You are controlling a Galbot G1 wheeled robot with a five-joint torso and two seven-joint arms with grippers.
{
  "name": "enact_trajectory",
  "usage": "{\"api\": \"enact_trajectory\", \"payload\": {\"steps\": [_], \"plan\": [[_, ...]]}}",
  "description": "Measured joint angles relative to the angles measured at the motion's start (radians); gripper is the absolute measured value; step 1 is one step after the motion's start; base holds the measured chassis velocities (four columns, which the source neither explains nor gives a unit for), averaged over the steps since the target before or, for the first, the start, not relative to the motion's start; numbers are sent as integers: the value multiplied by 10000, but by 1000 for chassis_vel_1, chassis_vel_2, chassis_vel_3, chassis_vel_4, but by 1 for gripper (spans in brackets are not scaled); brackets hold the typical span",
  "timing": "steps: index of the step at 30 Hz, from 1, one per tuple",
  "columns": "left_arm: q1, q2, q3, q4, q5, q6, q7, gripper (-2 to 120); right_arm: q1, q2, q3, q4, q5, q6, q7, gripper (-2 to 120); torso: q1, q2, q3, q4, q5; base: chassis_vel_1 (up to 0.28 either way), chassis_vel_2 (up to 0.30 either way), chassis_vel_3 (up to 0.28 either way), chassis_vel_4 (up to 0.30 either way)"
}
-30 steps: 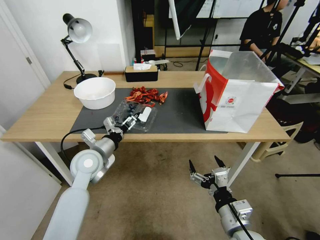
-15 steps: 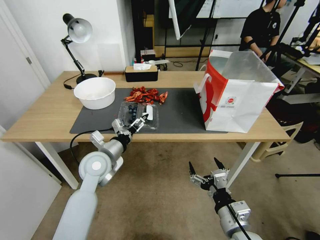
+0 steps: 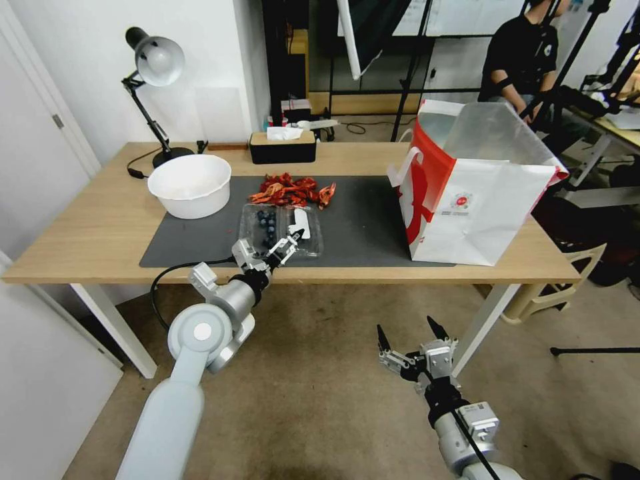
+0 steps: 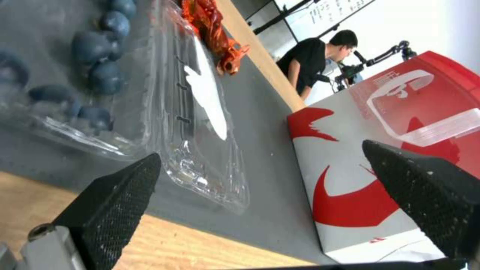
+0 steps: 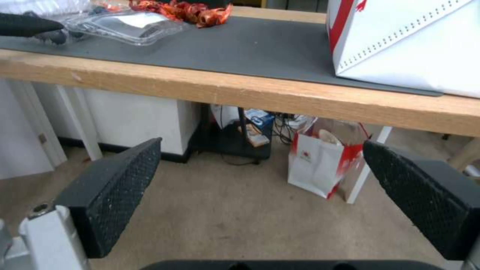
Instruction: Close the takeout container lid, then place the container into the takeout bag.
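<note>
The left claw (image 3: 278,248) hovers at the worktop's (image 3: 87,233) near edge with its two black, diamond-textured fingers (image 4: 117,198) spread wide and nothing between them. Just beyond its tips lies the container (image 3: 281,231), opened flat on the mat (image 3: 360,220). One fingertip sits over the near corner of the lid (image 4: 205,123); whether it touches the plastic cannot be told. The container is thin, clear, crinkled plastic in two shallow rectangular halves joined by a hinge. The half on the robot's left holds round, dark blueberries (image 4: 95,45); the lid half, on the right, bears a long white sticker (image 4: 206,95).

Behind the container is a heap of shiny red-orange wrappers (image 3: 293,190), and to its left a smooth, round white bowl (image 3: 190,185). Well to the right stands the bag (image 3: 477,187), upright and open-mouthed, stiff white paper with a red side panel and a small round red logo. The mat is a matte dark grey sheet on pale wood.

The right claw (image 3: 408,335) hangs low in front of the worktop, below its edge, fingers spread and empty.
</note>
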State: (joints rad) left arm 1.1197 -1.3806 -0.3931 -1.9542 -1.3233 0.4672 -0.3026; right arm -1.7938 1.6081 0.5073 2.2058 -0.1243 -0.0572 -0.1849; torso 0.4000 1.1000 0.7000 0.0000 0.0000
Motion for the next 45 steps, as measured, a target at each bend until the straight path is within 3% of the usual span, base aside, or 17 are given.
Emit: {"api": "enact_trajectory", "payload": {"steps": [14,21,23,24,26,27,30,31,34,35,37,39,40,45], "plan": [[602,116,-246,-563,314,-175,53,100,-18,0,-112,5,6,13,-17,100,0,0,0,0,-2,0,0,0,0],[1445,263,-542,-1311,1209,-577,555,100,-6,1,-226,35,-3,13,-24,100,0,0,-1,0,-1,0,0,0,0],[1873,360,-686,-1658,2170,-865,1019,100,-9,1,-249,73,-1,13,-24,100,-1,0,-1,0,-1,0,0,0,0],[1873,360,-686,-1658,2170,-865,1019,100,-9,1,-249,73,-1,13,-24,100,-1,0,-1,0,-1,0,0,0,0],[2396,464,-884,-2022,3497,-1291,1705,100,-5,1,-259,142,25,14,-28,100,0,0,-1,0,-1,0,0,0,0],[2396,464,-884,-2022,3497,-1291,1705,100,-5,1,-259,142,25,14,-28,100,0,0,-1,0,-1,0,0,0,0],[2965,590,-1089,-2092,5649,-2184,2470,100,-42,0,-216,244,45,83,-37,100,0,0,-1,2,1,0,0,0,0],[2965,590,-1089,-2092,5649,-2184,2470,100,-42,0,-216,244,45,83,-37,100,0,0,-1,2,1,0,0,0,0],[3418,774,-1237,-1766,7534,-3278,2958,100,-256,0,36,424,103,348,-39,100,-1,1,-1,-7,-3,0,0,0,0],[3418,774,-1237,-1766,7534,-3278,2958,100,-256,0,36,424,103,348,-39,100,-1,1,-1,-7,-3,0,0,0,0],[3923,792,-1588,-1388,8878,-4503,3250,100,-257,0,168,476,250,483,-78,100,-1,0,-1,2,-1,0,0,0,0],[3991,792,-1644,-1327,9049,-4668,3295,100,-255,0,181,479,269,504,-82,100,-1,0,-1,3,0,0,0,0,0],[4267,782,-1833,-1098,9605,-5185,3405,100,-251,1,268,481,381,675,-114,100,-1,1,-1,2,-1,0,0,0,0],[4545,747,-1933,-746,9949,-5712,3436,100,-274,0,430,448,558,1020,-166,100,-1,1,-1,0,-1,0,0,0,0]]}}
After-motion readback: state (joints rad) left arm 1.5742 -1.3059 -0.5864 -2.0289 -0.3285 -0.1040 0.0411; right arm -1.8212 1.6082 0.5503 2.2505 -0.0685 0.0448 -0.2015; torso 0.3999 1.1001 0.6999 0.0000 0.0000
